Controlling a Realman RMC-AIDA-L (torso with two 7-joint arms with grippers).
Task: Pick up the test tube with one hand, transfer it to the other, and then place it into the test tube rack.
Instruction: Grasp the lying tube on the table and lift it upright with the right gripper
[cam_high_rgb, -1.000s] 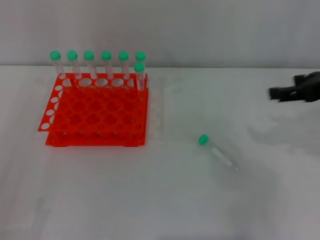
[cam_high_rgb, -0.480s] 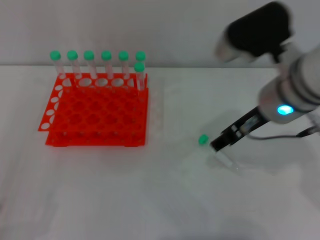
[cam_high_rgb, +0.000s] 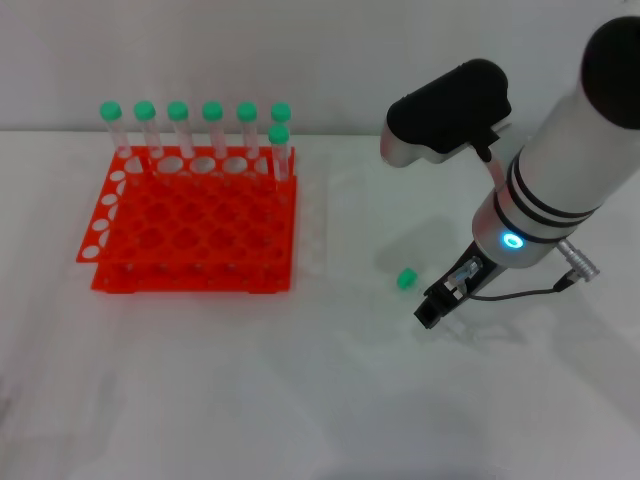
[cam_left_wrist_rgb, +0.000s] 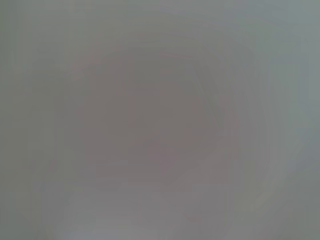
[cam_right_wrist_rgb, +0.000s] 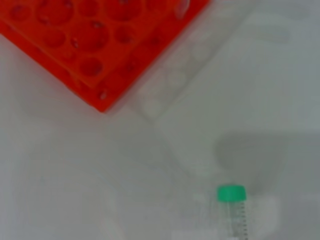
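The test tube (cam_high_rgb: 407, 279) lies on the table (cam_high_rgb: 300, 400) right of centre, well apart from the test tube rack (cam_high_rgb: 190, 225) near the far left corner. The right gripper (cam_high_rgb: 432, 308) sits low over the tube's body, only the green cap showing; whether its fingers grip cannot be told. The left gripper is out of view.

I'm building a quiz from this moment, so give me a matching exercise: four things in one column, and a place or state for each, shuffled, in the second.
1. test tube
2. test tube rack
3. right gripper
4. capped tubes

A. standing along the rack's far row
B. on the table's left side
C. low over the table, next to the green cap
D. lying on the table right of the rack

Pairs: 1-D, 2-B, 3-C, 4-A
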